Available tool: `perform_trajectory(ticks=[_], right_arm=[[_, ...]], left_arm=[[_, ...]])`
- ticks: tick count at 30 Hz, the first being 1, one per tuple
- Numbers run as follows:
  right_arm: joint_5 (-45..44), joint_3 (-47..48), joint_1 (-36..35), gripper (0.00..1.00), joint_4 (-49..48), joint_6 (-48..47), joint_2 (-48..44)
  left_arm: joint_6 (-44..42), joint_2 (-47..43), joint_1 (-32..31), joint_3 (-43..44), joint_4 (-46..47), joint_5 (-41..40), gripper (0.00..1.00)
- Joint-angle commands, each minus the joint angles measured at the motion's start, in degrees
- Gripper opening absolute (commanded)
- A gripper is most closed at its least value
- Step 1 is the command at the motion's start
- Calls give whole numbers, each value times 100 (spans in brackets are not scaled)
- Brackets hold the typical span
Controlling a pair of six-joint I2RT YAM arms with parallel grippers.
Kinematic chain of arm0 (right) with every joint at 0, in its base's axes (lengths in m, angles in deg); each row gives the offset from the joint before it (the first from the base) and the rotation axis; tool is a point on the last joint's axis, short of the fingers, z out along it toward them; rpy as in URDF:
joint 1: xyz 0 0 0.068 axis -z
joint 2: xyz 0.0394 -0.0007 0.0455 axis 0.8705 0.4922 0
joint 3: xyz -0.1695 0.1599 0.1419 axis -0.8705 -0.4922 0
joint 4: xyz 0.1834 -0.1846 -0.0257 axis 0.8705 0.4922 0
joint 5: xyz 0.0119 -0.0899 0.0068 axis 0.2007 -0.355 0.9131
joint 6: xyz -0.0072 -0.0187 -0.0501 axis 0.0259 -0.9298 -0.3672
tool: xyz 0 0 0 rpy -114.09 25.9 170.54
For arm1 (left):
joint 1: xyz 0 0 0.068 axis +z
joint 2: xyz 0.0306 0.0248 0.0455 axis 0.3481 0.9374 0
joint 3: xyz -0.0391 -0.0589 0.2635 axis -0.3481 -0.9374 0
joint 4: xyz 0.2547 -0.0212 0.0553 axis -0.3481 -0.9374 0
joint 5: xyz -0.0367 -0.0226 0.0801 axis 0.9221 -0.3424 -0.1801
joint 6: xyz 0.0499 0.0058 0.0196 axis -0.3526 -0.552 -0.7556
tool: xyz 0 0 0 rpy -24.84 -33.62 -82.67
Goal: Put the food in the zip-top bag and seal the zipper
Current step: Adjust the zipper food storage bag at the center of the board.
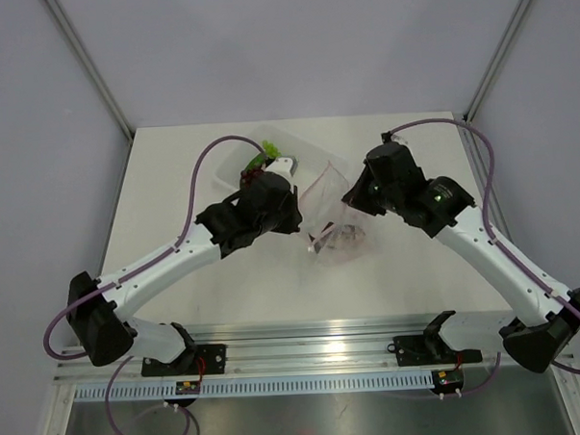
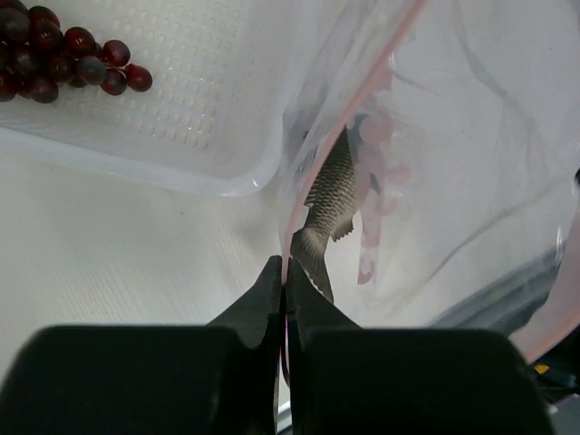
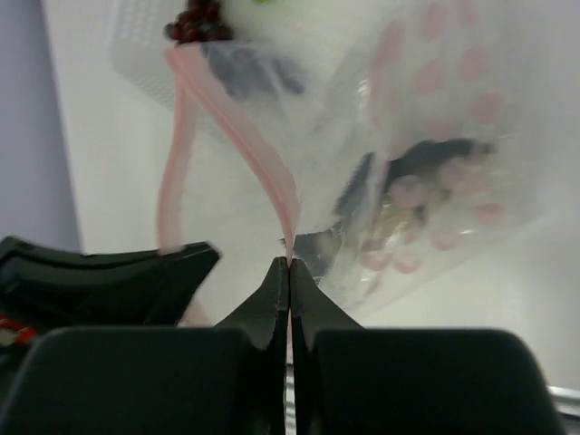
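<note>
The zip-top bag (image 1: 333,220) lies crinkled between both arms, and its mouth gapes between the two grips. A grey fish (image 2: 331,195) shows inside it through the clear plastic. My left gripper (image 2: 283,272) is shut on the pink zipper (image 2: 292,227) at the bag's edge. My right gripper (image 3: 289,263) is shut on the zipper (image 3: 263,163) further along, close to the left gripper (image 3: 109,281). The dark red grapes (image 2: 63,59) rest in the white tray (image 2: 181,100). Green lettuce (image 1: 259,161) is in the tray too.
The white tray (image 1: 292,150) stands at the back of the table, right behind the left arm's wrist. The bag's body (image 3: 426,136) with pink markings hangs below the right gripper's fingers. A metal rail (image 1: 315,356) runs along the near edge.
</note>
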Motion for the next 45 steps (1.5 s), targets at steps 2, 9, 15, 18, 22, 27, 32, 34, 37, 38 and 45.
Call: perform_trajectory(ticks=[2,9,15,18,22,27,32,34,37,38,45], right_arm=[[-2332,1683,201,0,2147,-1281,115],[-2671,3083,210,0,3283,-1766,248],[-2504,1707,271,0,2986,-1801,177],[-2346,1160,429,0,2722,-1792,344],[-2565,1333,517,0,2624,-1792,195],[-2846,2438,553,0,2904,-1994,264],[-2575,2793,553,0,3046,-2100,388],[-2495,2863,553,0,3055,-2074,362],[-2398,3091,544,0,3160,-2056,318],[-2372,3092,552,0,3134,-2065,309],[-2293,2600,553,0,2880,-2100,642]], left_arm=[[-445,-245,5,1150,-244,364,0],[-578,44,5,2821,-1298,1743,0],[-524,852,5,2647,-1151,2351,0],[-665,1511,14,2541,-1045,2229,0],[-709,1926,67,2820,-1063,2393,0],[-718,1952,67,3366,-983,2790,0],[-692,1724,67,3771,-1247,3142,0],[-622,1532,67,3780,-1256,3221,0],[-586,1434,67,3780,-1282,3502,0],[-595,1425,75,3728,-1265,3537,0],[-761,1776,408,3288,-1115,3888,0]])
